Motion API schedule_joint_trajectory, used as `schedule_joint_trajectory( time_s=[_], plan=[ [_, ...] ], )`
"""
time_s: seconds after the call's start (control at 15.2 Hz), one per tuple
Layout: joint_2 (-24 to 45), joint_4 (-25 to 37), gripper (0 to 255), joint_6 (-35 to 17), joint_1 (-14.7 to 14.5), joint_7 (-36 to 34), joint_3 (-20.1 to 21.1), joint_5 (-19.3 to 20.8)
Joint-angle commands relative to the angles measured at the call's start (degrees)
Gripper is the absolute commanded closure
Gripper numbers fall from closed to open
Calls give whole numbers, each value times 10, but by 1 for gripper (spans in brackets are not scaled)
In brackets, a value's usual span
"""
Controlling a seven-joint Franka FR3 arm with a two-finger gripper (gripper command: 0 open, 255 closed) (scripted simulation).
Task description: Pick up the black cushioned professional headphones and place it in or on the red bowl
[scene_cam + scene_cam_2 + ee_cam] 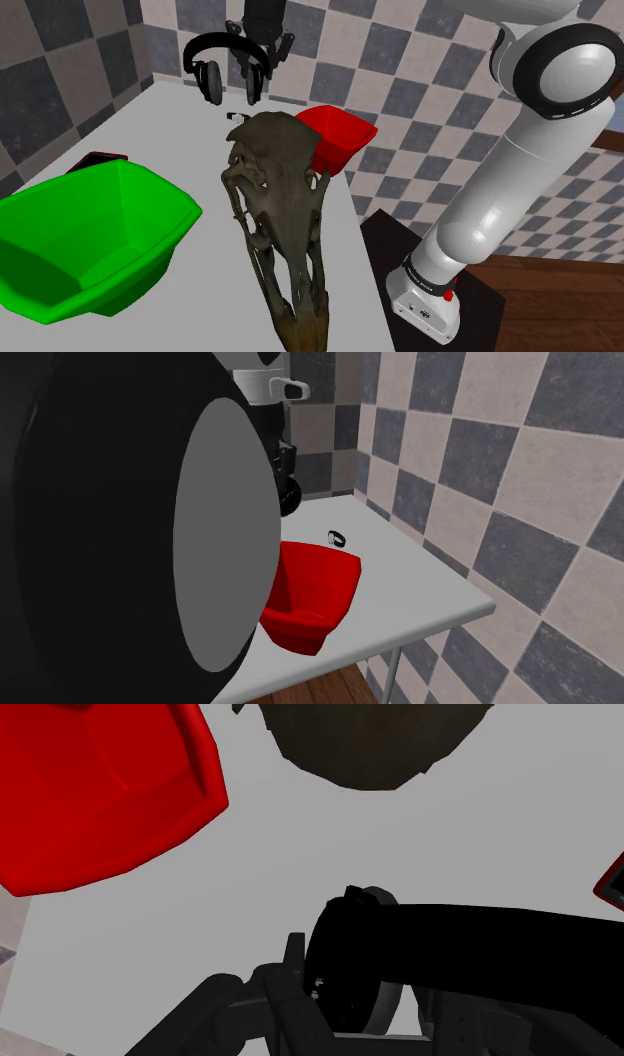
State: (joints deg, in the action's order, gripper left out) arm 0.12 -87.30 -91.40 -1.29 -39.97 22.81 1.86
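Your gripper (266,42) looks clamped on the headphones (222,62), carrying them just above the far end of the surface (180,140). The red bowl (338,135) sits nearer and to the shoulder view's right, just beside the skull (280,200), so move that way.

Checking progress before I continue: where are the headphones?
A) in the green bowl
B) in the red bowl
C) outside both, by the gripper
C: the headphones are beside the gripper at the far end of the table; the red bowl and green bowl hold nothing.
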Motion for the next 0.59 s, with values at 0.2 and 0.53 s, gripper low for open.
schedule_joint_trajectory(
  time_s=[0.2,0.53],
  plan=[
    [18,62,255,45,-3,-4,3,7],
    [42,131,255,93,-9,-9,7,18]
  ],
)
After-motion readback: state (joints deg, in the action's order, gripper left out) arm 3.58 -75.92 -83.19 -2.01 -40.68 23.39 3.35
